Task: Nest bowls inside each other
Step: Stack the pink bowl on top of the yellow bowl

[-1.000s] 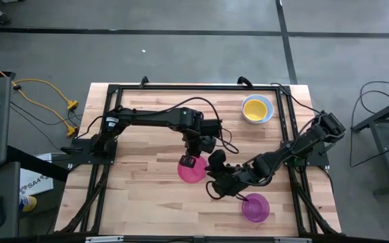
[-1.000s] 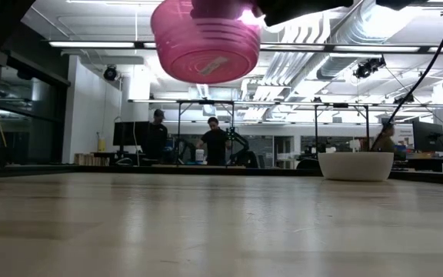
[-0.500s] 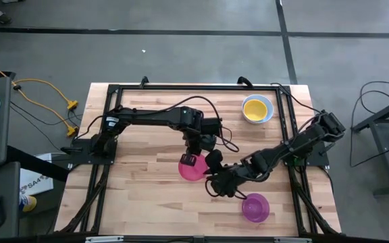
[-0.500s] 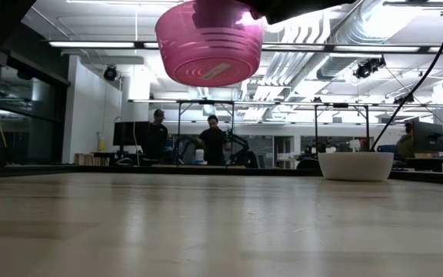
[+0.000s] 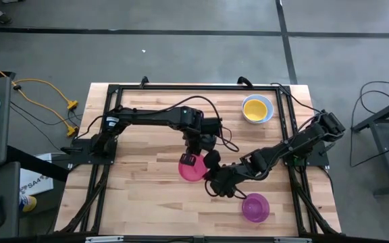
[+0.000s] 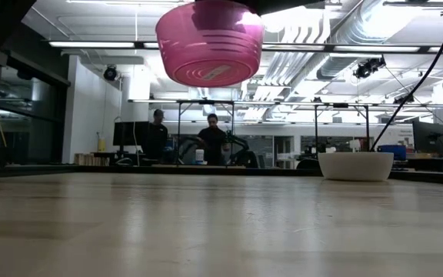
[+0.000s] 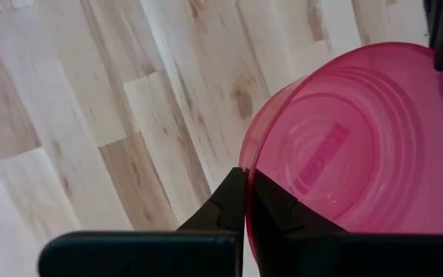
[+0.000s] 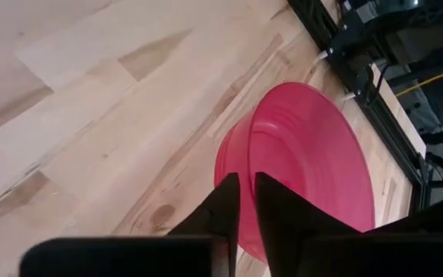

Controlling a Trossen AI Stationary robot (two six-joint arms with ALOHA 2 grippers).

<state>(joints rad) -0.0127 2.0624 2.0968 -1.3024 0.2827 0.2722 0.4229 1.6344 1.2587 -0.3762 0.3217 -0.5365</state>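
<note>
A pinkish red bowl [image 5: 193, 169] hangs high over the table's middle, open side up [image 6: 210, 42]. My left gripper [image 7: 246, 181] is shut on its rim on the far side. My right gripper [image 8: 244, 185] comes from the right and is closed on the rim on the near right side [image 5: 210, 177]. A purple-magenta bowl [image 5: 255, 207] stands on its base near the front right. A yellow bowl [image 5: 256, 107] sits nested inside a pale bowl [image 5: 268, 111] at the far right, seen as a white bowl [image 6: 355, 165] in the low view. My left gripper pinches the bowl's rim [image 7: 243, 158], one finger inside the bowl and one outside. The fingers slant steeply down from above. The bowl is lifted clear of the table, roughly level. My right gripper has the bowl's wall at the rim [image 8: 223, 163] between its two fingers, one on the outer side and one toward the inside. It slants down from the table's right. The bowl hangs clear of the table.
The wooden table top [image 5: 140, 196] is framed by dark rails [image 5: 194, 86]. Bare wood lies to the left and front of the held bowl. People stand in the room behind the table [image 6: 214, 142].
My right gripper has closed on the rim of the held pinkish red bowl and turned at the wrist. The bowl, tipped a second ago, now hangs closer to level. My left gripper has kept still.
</note>
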